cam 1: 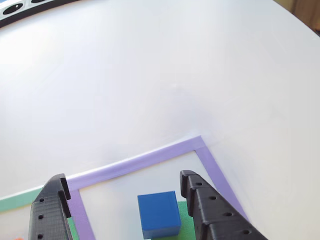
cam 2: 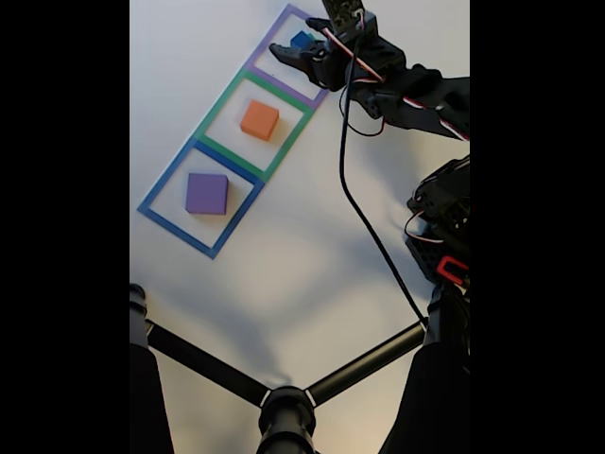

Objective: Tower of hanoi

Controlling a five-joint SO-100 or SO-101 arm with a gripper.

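A small blue cube [cam 1: 159, 212] sits inside the purple tape square [cam 1: 150, 159], on top of something green [cam 1: 186, 226] that shows past its right edge. My gripper [cam 1: 122, 178] is open, with one black finger [cam 1: 50, 210] to the cube's left and the other to its right, neither touching it. In the fixed view the gripper [cam 2: 295, 38] hangs over the blue cube [cam 2: 303, 41] in the top square. An orange cube [cam 2: 259, 120] lies in the green square and a purple cube [cam 2: 206, 192] in the blue square.
The three tape squares form a diagonal row on the white table [cam 2: 284, 246]. The arm [cam 2: 416, 95] reaches in from the right with a black cable [cam 2: 354, 208] trailing. Black stand bars [cam 2: 284, 407] cross the bottom. A dark object [cam 1: 15, 9] sits at the table's far left.
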